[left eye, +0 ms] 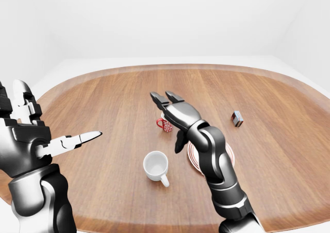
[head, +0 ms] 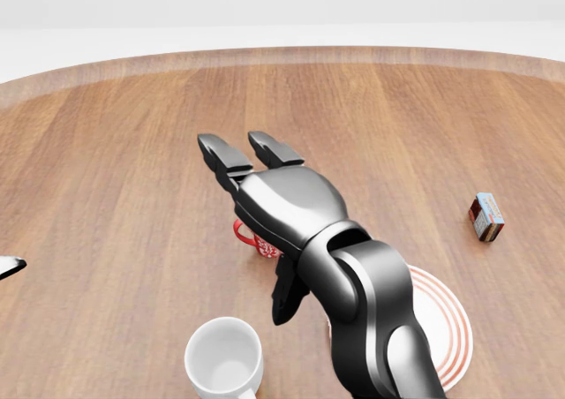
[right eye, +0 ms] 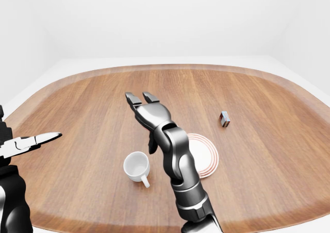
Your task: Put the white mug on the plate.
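The white mug [head: 223,359] stands upright at the bottom of the head view, handle toward the bottom edge. To its right lies the red-ringed white plate [head: 452,330], half covered by my right forearm. My right hand [head: 265,214] hovers open above and beyond the mug, two fingers stretched flat toward the top left and the thumb [head: 284,304] hanging down just right of the mug's rim. It holds nothing. My left hand [left eye: 58,111] is raised at the left of the left-eye view, open and empty, far from the mug.
A red patterned mug [left eye: 165,125] sits beyond the white one, mostly hidden under my right hand in the head view. A small box [head: 486,216] lies at the right. The wooden table's rim [left eye: 170,67] curves along the top.
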`<state>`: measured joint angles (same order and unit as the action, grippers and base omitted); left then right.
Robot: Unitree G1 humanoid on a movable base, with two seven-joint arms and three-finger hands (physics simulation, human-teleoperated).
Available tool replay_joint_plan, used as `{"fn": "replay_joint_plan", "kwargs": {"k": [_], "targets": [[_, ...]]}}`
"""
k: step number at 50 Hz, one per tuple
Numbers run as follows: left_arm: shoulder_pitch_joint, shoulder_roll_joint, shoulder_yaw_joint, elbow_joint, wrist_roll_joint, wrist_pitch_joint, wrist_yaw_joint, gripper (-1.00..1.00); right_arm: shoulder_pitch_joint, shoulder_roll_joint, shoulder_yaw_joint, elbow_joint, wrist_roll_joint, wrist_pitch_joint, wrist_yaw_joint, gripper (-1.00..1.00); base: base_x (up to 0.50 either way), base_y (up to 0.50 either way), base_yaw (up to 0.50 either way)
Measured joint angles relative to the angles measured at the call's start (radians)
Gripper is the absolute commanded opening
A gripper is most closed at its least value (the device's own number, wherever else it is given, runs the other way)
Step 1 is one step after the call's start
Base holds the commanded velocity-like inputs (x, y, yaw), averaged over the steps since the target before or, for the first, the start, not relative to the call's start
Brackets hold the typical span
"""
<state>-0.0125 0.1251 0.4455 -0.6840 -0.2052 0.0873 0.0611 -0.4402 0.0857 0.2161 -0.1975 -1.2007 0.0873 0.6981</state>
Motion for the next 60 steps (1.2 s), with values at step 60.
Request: {"fn": "replay_joint_plan", "kwargs": {"k": [60], "targets": [[0.001,0.0,0.003,0.005,-0.005,0.0,0.004,1.0,0.202,0.113,0.188,0.426,-0.242,-0.002,0.0,1.0,0.0,0.0,0.0]]}}
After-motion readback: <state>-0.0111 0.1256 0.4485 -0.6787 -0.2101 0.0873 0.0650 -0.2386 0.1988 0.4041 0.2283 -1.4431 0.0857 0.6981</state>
